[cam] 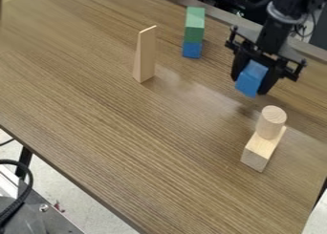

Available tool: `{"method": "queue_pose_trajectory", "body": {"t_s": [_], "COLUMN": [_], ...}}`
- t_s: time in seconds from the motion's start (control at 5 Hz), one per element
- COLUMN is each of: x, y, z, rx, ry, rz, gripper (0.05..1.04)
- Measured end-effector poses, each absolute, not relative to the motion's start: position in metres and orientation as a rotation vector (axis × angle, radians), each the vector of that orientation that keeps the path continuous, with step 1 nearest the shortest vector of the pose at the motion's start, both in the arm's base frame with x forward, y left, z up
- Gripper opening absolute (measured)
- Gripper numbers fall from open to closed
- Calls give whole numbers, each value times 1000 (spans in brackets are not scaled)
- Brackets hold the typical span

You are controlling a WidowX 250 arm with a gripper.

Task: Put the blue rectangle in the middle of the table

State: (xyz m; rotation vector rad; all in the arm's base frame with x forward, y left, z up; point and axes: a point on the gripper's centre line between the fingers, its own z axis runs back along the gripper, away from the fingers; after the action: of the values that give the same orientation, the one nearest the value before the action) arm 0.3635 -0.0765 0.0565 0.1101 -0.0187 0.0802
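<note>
The blue rectangle [250, 79] is a small blue block held above the table's right part, tilted a little. My gripper [254, 80] hangs down at the upper right, shut on the block, with a black finger on each side of it. The brown wood-grain table [147, 142] stretches beneath.
A green block [195, 25] stands on another blue block [191, 49] near the back edge. Left of them rises a tall wooden wedge [145, 56]. Nearer, below the gripper, a wooden cylinder [271, 121] stands on a wooden block [258, 152].
</note>
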Motion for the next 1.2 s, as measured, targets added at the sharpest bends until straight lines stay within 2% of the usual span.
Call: {"method": "queue_pose_trajectory", "body": {"t_s": [0.2,0.4,1.0,1.2], "x": [360,362,362,362], "y": [-82,-77,-57,-53], "z": [44,43,29,27], "rx": [76,75,110,105], "ry": [28,19,23,32], "rz": [96,80,-4,-2], "gripper": [585,585,585,654]}}
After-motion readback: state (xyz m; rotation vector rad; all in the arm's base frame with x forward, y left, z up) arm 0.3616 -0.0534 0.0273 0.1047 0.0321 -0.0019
